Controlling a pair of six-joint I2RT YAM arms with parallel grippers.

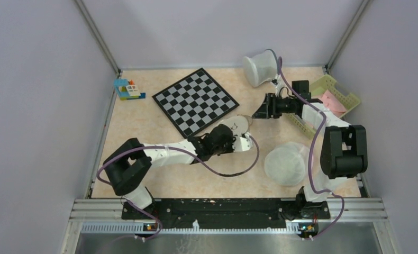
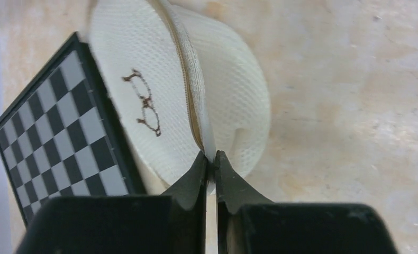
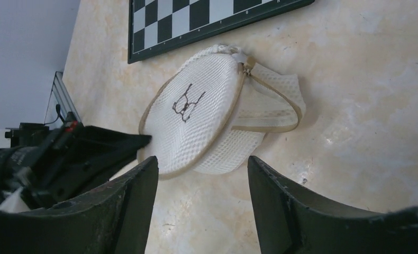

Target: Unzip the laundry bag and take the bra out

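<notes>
chessboard (image 1: 195, 101) | toy blocks (image 1: 128, 89), apparently, far-left | white bin (image 1: 260, 67) tipped | green basket (image 1: 329, 82) right | domed mesh bag (image 1: 286, 164)

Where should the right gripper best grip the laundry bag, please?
Probably the zipper tab on the laundry bag, at the rim opposite the left gripper, approached head-on. That gripper pinches the bag up on edge, so the tab juts free before the open right gripper.

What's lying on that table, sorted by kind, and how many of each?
Mesh bags: 2 (bag with a drawing, plain bag)
Bin: 1
Basket: 1
Pink cloth: 1
Chessboard: 1
Toy block set: 1
Total: 7
</notes>
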